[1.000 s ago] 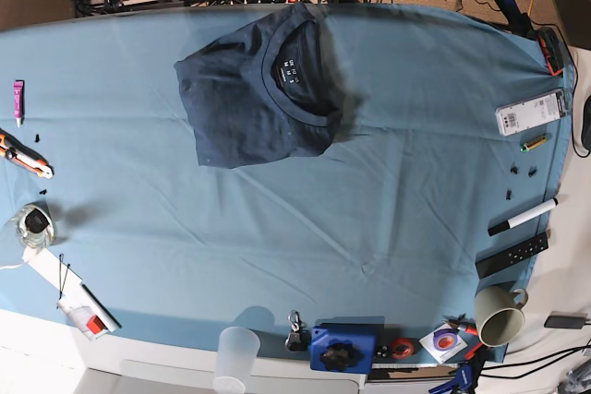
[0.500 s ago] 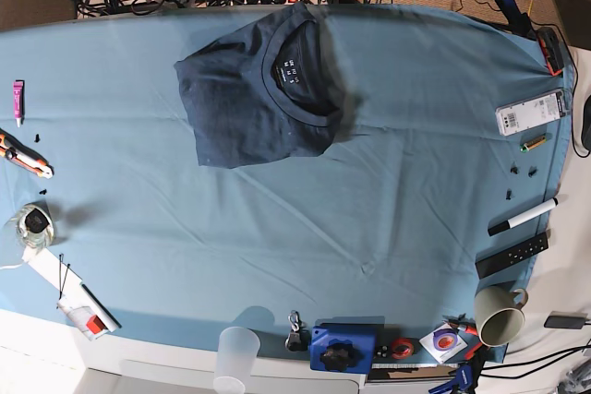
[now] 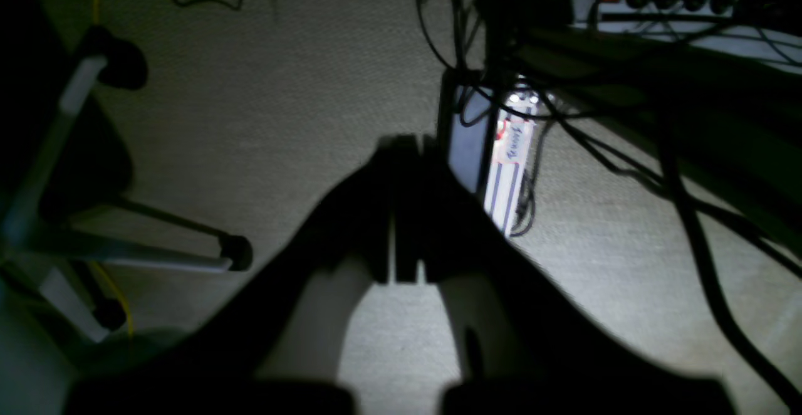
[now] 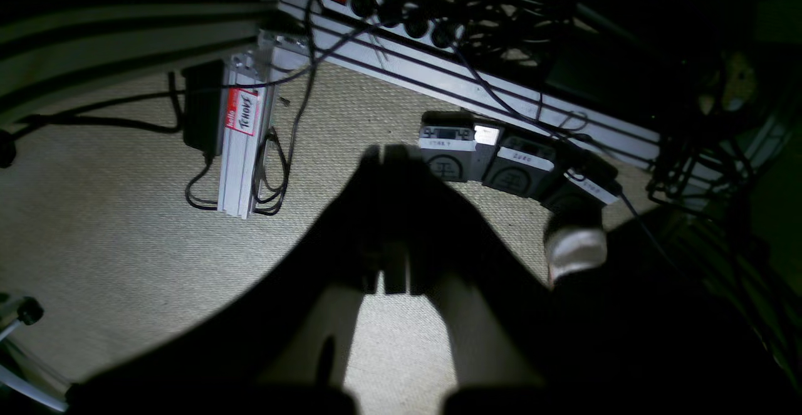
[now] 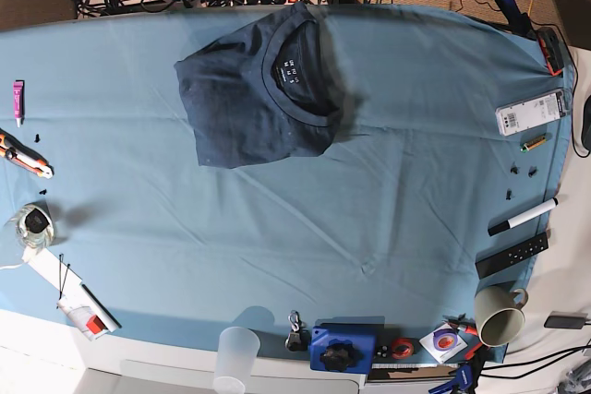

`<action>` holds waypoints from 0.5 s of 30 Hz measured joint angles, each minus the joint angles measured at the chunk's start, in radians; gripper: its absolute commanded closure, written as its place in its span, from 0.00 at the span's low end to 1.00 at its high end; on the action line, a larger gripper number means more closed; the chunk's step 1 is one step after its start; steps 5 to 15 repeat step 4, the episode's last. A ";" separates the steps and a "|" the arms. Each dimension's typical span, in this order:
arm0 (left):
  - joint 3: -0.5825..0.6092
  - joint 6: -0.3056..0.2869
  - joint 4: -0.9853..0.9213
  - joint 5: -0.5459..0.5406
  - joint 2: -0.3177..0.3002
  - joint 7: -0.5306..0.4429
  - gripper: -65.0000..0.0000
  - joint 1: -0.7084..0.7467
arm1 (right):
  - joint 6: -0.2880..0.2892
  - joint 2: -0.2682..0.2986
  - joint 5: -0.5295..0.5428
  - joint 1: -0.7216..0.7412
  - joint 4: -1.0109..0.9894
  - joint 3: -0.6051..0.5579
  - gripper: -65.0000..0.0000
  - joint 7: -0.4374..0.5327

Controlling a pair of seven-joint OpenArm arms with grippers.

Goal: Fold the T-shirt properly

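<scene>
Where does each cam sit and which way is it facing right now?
Base: overhead, looking straight down at the tablecloth with the folded T-shirt near its far edge; parts of both arms show at the top edge.
Left wrist: on the left arm, off the table, facing carpet floor; shut left gripper in front.
Right wrist: on the right arm, facing carpet floor and a power strip; shut right gripper in front.
Shared: both wrist views show the aluminium box with the red-and-white label.
</scene>
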 measured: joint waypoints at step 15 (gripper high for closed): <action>0.000 0.003 0.000 0.000 0.006 0.000 1.00 -0.001 | 0.000 0.001 0.000 0.006 0.000 0.000 1.00 0.000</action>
